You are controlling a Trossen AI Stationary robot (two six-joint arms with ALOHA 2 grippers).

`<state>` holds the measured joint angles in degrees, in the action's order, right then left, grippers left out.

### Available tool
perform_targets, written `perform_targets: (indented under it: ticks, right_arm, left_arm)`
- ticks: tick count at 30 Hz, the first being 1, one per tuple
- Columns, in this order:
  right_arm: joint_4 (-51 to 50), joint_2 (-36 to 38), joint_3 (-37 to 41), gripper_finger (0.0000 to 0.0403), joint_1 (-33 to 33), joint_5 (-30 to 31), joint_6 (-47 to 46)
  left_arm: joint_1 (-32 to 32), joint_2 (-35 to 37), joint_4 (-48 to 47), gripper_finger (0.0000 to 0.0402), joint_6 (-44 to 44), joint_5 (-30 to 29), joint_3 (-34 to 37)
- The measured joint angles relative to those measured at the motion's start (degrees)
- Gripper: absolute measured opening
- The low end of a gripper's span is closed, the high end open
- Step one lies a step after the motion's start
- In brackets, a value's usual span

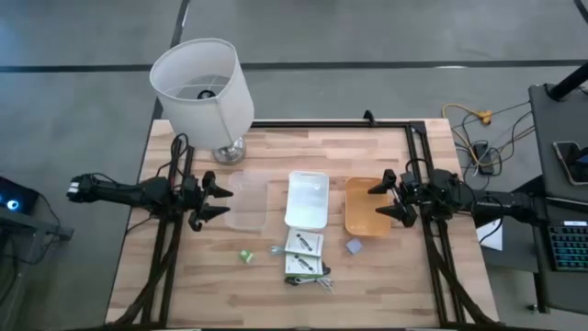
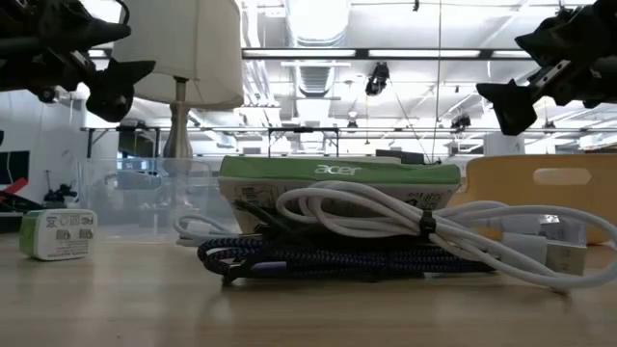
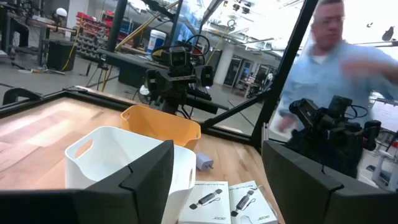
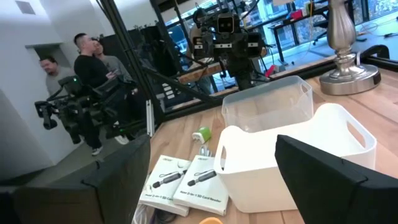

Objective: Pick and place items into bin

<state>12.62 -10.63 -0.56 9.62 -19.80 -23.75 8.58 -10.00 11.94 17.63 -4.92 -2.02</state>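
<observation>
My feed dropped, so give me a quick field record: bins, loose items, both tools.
bins: clear bin, white bin, orange bin, side by side
items: two white packets, green piece, grey-blue cube, all on table, outside the bins
left tool: partly open, beside clear bin
right tool: open, at orange bin
lamp: behind bins

We hold both arms level and well above the table, reaching inward from opposite sides. Our left arm stretches in from the left edge, its left gripper (image 1: 219, 202) raised above the tabletop with fingers (image 3: 146, 177) partly open and nothing between them. Our right arm comes in from the right edge, mirroring it; the right gripper (image 1: 384, 199) is also raised, its fingers (image 4: 323, 168) parted and empty. The two grippers face each other, well apart.
</observation>
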Motion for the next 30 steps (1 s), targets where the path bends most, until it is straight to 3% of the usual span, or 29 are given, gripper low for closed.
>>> perform_targets:
  ticks: [18, 22, 25, 30]
  right_arm:
    - [0.4, 0.0, 0.0, 0.0327, 0.0, 0.0, -1.1]
    - [2.6, 0.0, 0.0, 0.0327, 0.0, 1.8, -8.5]
    - [7.6, 0.0, 0.0, 0.0327, 0.0, 2.4, -24.9]
    - [29.3, -0.7, 0.0, 0.0327, -0.6, 7.3, -33.8]
  left_arm:
    - [0.0, 0.0, 0.0, 0.0228, 0.0, 0.0, 0.0]
    - [0.0, 0.0, 0.0, 0.0228, 0.0, 0.0, 0.0]
    - [0.0, 0.0, 0.0, 0.0228, 0.0, 0.0, 0.0]
    - [0.0, 0.0, 0.0, 0.0228, 0.0, 0.0, 0.0]
